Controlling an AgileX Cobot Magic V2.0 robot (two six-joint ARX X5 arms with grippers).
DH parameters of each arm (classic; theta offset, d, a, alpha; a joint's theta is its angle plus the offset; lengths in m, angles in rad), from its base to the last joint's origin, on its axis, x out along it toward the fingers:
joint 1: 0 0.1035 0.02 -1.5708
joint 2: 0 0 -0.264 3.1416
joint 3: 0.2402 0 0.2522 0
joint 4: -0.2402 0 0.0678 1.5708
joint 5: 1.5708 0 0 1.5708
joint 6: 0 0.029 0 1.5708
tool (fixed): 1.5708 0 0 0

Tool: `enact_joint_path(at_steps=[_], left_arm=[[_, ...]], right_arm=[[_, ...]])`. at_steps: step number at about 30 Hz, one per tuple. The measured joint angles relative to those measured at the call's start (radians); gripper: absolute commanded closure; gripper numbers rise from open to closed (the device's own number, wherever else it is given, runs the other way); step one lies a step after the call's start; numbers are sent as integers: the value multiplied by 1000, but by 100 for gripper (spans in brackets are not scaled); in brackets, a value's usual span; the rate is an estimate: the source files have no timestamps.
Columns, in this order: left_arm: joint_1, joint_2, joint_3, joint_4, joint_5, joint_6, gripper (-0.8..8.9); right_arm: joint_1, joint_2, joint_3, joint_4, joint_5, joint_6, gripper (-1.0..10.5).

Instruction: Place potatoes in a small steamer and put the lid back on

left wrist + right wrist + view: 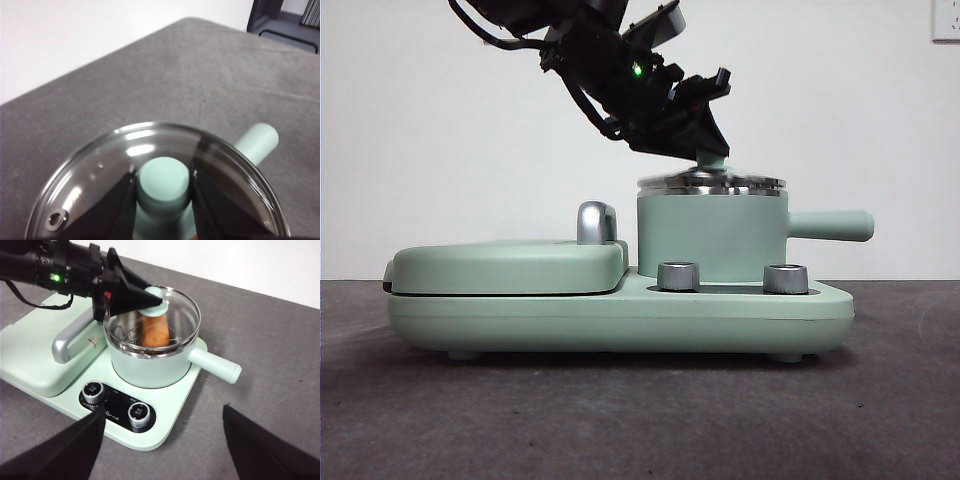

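Note:
The small steamer point(710, 240) is a mint-green pot standing on the right half of the cooker base, its straight handle point(835, 225) pointing right. Through the glass, the orange-brown potato point(154, 330) lies inside the pot on a wire rack. The glass lid point(712, 183) sits level on the pot's steel rim. My left gripper point(708, 158) comes down from the upper left and is shut on the lid's green knob point(163, 180). My right gripper point(162, 450) hovers open and empty, high over the near side of the cooker, apart from everything.
Left of the pot is the flat green griddle point(510, 265) with its chrome handle point(597, 222). Two steel dials point(678, 276) point(785, 278) stand on the base point(620, 320) in front of the pot. Grey table surface point(280, 340) surrounds the cooker.

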Motion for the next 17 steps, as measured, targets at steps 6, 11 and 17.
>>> enact_joint_path(at_steps=[6,11,17], left_arm=[[0,0,3,-10,0,4,804],[0,0,6,-27,2,7,804],[0,0,6,-32,2,7,804]], right_arm=[[0,0,0,0,14,0,581],[0,0,0,0,21,0,581],[0,0,0,0,21,0,581]])
